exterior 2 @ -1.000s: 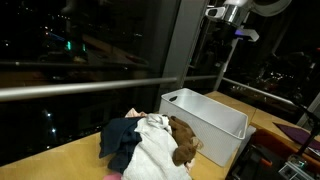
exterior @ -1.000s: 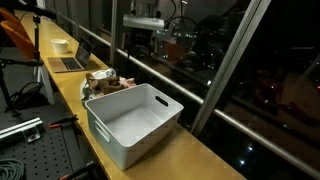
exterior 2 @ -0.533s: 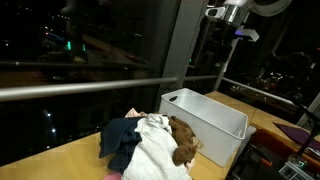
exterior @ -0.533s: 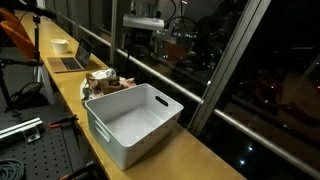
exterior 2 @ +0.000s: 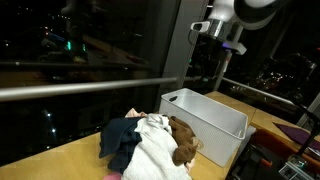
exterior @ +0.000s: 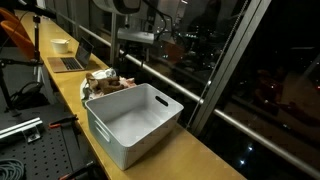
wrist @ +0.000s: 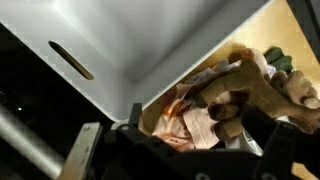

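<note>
Lying heaped on the wooden counter (exterior: 195, 155), the pile of clothes (exterior 2: 150, 150) rests against one long side of the white bin (exterior 2: 205, 115), with a brown plush toy (exterior 2: 183, 140) on top, right beside the bin's wall. The bin stands upright, its open top facing up. The gripper (exterior 2: 205, 68) hangs high above this spot and touches neither. In the wrist view its fingers (wrist: 85, 150) stand wide apart, released and gripping nothing, with the bin's handle slot (wrist: 70, 60) and the pile below them. Farther along the counter, in an exterior view, sit a laptop (exterior: 70, 62) and a small bowl (exterior: 61, 45), beside the dark window (exterior: 240, 70).
</note>
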